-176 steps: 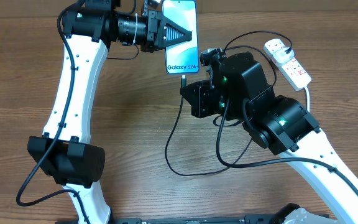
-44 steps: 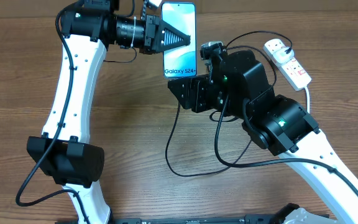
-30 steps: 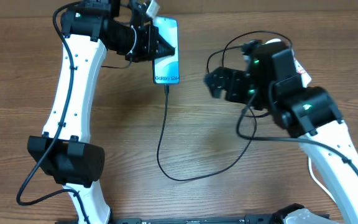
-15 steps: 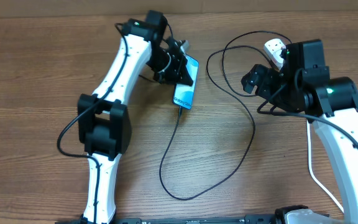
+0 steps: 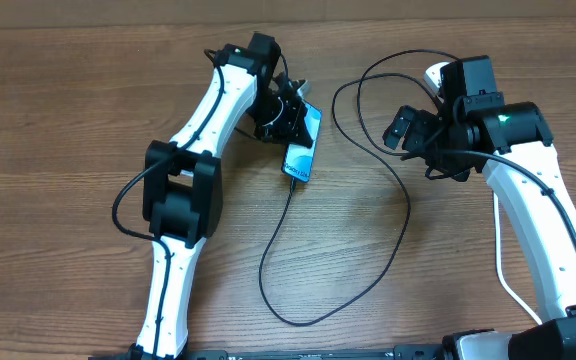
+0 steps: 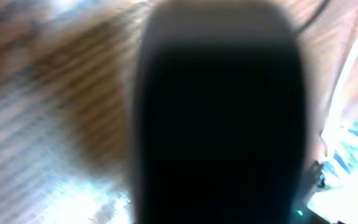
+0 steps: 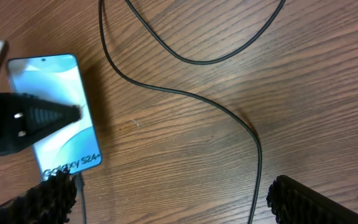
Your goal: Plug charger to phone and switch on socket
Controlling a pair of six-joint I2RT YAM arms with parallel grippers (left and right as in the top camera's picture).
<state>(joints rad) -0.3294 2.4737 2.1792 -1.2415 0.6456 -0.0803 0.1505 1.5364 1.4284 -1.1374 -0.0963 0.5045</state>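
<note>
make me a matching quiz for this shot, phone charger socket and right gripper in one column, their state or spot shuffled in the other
1 phone
2 charger
3 socket
4 right gripper

a open, holding nothing
b white, mostly hidden, top right of the overhead view
c held by the left gripper
d thin and black, tip plugged into the phone's short edge

Pairs: 1-c, 2-d, 3-b, 4-a
</note>
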